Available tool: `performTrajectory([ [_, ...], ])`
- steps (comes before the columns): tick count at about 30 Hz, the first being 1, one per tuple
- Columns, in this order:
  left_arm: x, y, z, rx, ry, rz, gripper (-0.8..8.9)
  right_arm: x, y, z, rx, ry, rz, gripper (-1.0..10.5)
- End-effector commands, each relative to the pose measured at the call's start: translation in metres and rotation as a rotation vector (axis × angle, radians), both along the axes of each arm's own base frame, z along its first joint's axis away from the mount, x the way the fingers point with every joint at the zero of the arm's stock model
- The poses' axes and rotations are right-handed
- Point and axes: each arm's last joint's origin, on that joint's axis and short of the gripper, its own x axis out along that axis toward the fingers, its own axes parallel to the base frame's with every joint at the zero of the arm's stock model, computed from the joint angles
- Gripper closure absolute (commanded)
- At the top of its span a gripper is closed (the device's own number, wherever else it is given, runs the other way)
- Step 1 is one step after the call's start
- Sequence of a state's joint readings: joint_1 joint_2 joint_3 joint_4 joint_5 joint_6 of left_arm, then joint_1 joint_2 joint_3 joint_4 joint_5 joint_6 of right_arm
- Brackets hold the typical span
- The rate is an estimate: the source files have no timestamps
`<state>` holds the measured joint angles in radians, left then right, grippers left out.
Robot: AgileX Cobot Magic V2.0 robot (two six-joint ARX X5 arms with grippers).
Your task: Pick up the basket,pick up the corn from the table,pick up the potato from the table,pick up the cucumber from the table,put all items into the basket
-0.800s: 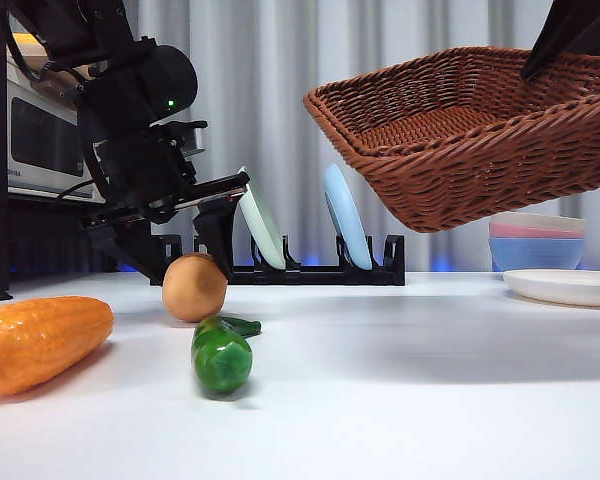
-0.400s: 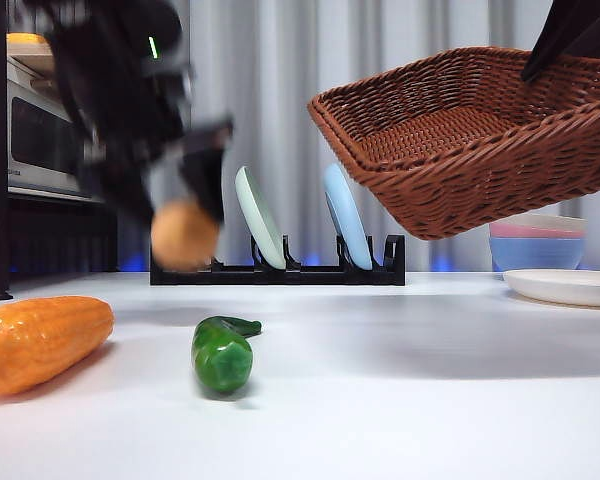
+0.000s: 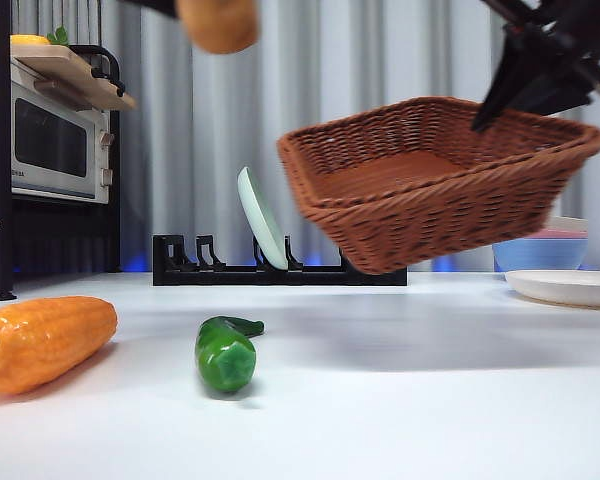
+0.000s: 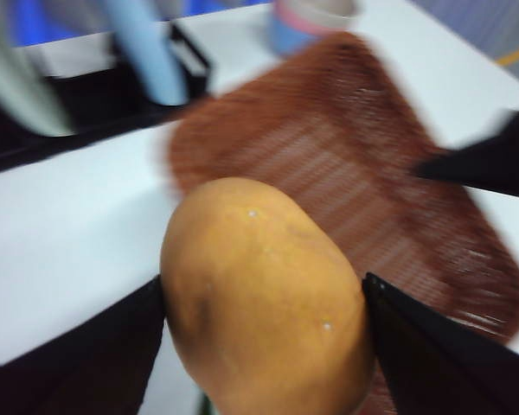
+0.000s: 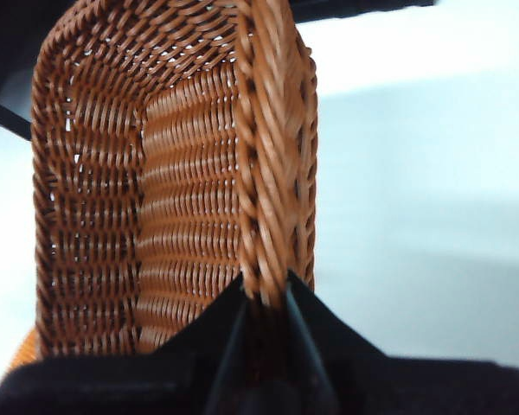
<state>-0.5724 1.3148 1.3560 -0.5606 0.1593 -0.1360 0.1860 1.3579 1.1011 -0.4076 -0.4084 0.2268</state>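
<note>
Left claw (image 4: 264, 346) grips one potato (image 4: 264, 298) (aloft).

1. Setting: a mock kitchen set up for robot trials, on a plain white table (image 3: 430, 400).
2. Landmark: black dish rack (image 3: 280, 268) at the table's far edge, two pale plates (image 3: 262, 218) standing in it.
3. Left of the rack: a microwave oven (image 3: 50, 140) on a dark stand, wooden board (image 3: 75, 75) on top.
4. Right of the rack: stacked pastel bowls (image 3: 555, 250) and a white plate (image 3: 565, 287).
5. Behind the rack: grey curtain (image 3: 180, 130) wall to wall, like a staged booth rather than a home.
6. In front of the rack: toy corn (image 3: 42, 342) and cucumber (image 3: 225, 352).
</note>
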Motion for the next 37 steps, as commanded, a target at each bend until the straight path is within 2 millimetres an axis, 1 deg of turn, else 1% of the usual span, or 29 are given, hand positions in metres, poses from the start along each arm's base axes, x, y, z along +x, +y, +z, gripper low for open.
performTrajectory([
  [1, -0.004, -0.022, -0.011, 0.017, 0.037, -0.057, 8.21, 0.003, 0.011, 0.003, 0.064, -0.019, 0.004, 9.6],
  [5, -0.013, -0.056, -0.025, 0.088, 0.035, -0.088, 8.21, 0.003, 0.021, 0.007, 0.093, -0.045, 0.025, 9.6],
  [8, -0.016, -0.075, -0.040, 0.162, 0.033, -0.087, 8.22, 0.002, 0.023, 0.007, 0.102, -0.040, 0.024, 9.6],
  [12, -0.015, -0.094, -0.059, 0.235, 0.051, -0.100, 8.21, 0.002, 0.023, 0.007, 0.110, -0.034, 0.018, 9.6],
  [14, -0.013, -0.099, -0.067, 0.265, 0.058, -0.102, 8.17, 0.002, 0.023, 0.007, 0.111, -0.033, 0.018, 9.6],
  [17, -0.008, -0.102, -0.075, 0.303, 0.057, -0.090, 7.95, 0.001, 0.024, 0.007, 0.137, -0.023, 0.060, 9.6],
  [19, -0.007, -0.103, -0.077, 0.308, 0.062, -0.090, 6.67, 0.001, 0.025, 0.007, 0.153, -0.018, 0.084, 9.6],
  [20, -0.007, -0.103, -0.077, 0.309, 0.063, -0.090, 5.54, 0.001, 0.025, 0.007, 0.157, -0.016, 0.088, 9.6],
  [21, -0.007, -0.103, -0.077, 0.309, 0.063, -0.089, 4.72, 0.001, 0.025, 0.007, 0.164, -0.011, 0.090, 9.6],
  [22, -0.007, -0.103, -0.077, 0.310, 0.063, -0.088, 4.09, 0.000, 0.025, 0.008, 0.169, -0.008, 0.094, 9.6],
  [23, -0.007, -0.103, -0.078, 0.312, 0.065, -0.088, 3.66, 0.000, 0.025, 0.008, 0.175, -0.004, 0.097, 9.6],
  [28, -0.008, -0.102, -0.078, 0.327, 0.070, -0.080, 3.63, 0.000, 0.025, 0.007, 0.176, -0.001, 0.094, 9.6],
  [31, -0.011, -0.098, -0.073, 0.323, 0.066, -0.079, 3.63, 0.000, 0.025, 0.007, 0.176, -0.001, 0.093, 9.6],
  [35, -0.022, -0.086, -0.054, 0.295, 0.039, -0.075, 3.63, 0.000, 0.025, 0.007, 0.176, -0.001, 0.093, 9.6],
  [37, -0.032, -0.074, -0.039, 0.272, 0.017, -0.072, 3.63, 0.000, 0.025, 0.007, 0.175, -0.002, 0.092, 9.6],
])
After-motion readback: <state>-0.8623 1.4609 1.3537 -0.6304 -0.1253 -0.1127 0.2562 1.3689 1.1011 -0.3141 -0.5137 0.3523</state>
